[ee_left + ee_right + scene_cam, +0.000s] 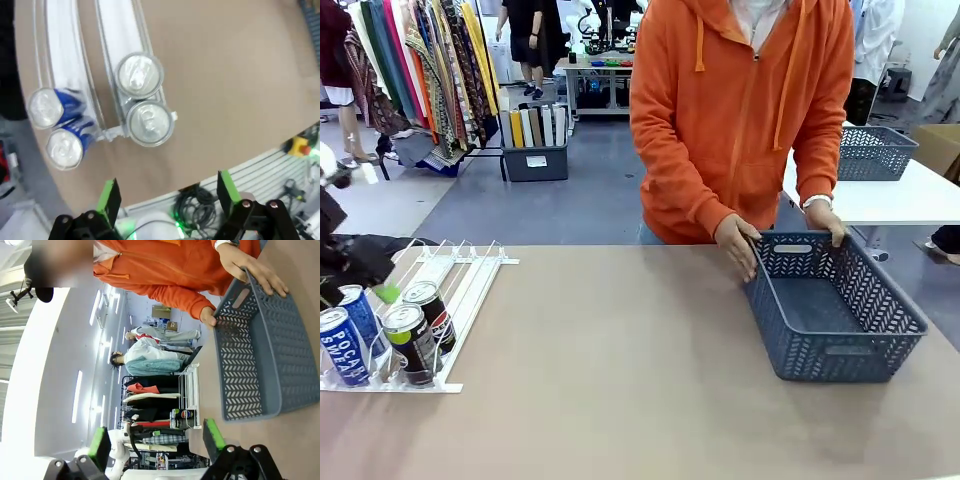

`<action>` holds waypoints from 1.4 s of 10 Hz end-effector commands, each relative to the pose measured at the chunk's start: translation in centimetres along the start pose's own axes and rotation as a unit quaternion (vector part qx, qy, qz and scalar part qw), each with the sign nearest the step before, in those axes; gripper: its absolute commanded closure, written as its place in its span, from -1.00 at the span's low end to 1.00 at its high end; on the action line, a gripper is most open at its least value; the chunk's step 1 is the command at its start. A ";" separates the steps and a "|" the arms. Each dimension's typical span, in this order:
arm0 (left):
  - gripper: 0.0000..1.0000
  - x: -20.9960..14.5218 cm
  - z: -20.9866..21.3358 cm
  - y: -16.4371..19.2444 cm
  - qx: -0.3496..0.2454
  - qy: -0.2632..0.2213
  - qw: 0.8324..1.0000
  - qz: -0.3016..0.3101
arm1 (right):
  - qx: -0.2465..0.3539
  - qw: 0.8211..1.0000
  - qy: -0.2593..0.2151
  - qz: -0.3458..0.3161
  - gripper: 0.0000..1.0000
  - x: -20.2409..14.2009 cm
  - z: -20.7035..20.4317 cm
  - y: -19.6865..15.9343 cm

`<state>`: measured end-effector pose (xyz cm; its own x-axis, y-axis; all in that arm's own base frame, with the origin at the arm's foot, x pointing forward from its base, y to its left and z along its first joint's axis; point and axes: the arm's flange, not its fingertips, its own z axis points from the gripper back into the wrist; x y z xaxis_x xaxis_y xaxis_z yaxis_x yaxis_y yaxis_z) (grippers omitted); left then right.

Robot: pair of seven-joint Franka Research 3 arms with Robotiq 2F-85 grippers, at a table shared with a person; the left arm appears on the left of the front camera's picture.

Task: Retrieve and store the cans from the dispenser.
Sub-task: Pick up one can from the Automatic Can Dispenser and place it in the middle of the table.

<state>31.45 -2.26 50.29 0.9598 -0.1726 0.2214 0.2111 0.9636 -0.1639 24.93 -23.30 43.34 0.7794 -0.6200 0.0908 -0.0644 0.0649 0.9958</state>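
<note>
- At the left end of the tabletop [620,400], on the robot's own left, lies the dispenser [470,275], a flat white rack of sloped lanes with thin rails.
- Four cans [412,340] stand upright at the low end of the dispenser. Two blue cans sit in the lane nearest the left edge, and two black cans sit in the next lane. The cans of each pair touch, one behind the other.
- Left jaws: spread wide, with nothing between them. Their green pads [109,200] hang high over the left end of the tabletop, apart from the front black can [149,123].
- Right jaws: spread wide and gripping nothing. Their green pads [214,437] are off the tabletop, facing the basket [265,355].
- Basket: dark blue lattice, resting on the right side of the tabletop, well apart from the dispenser.
- Person [740,110]: in an orange hooded top, standing at the far side. One hand [738,245] and the other hand [825,220] both rest on the far rim of the basket.
</note>
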 end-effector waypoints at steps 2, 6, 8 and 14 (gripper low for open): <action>-1.00 0.0 0.0 0.0 0.000 0.000 1.000 0.000 | 0.009 1.000 -0.004 0.001 -1.00 0.2 0.1 0.4; -1.00 0.5 -1.5 -1.3 0.012 0.036 0.999 0.000 | 0.009 1.000 -0.004 0.001 -1.00 0.2 0.1 0.4; -1.00 1.7 -3.2 -1.7 0.047 0.017 0.998 0.038 | 0.009 1.000 -0.004 0.001 -1.00 0.2 0.1 0.4; -1.00 4.2 -9.0 -0.6 0.054 0.095 0.992 0.068 | 0.009 1.000 -0.004 0.001 -1.00 0.2 0.1 0.4</action>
<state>36.49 -5.56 41.69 0.9969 -0.0761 0.0209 0.0772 0.9953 -0.0591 24.87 -23.34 43.35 0.7789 -0.6206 0.0906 -0.0645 0.0646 0.9958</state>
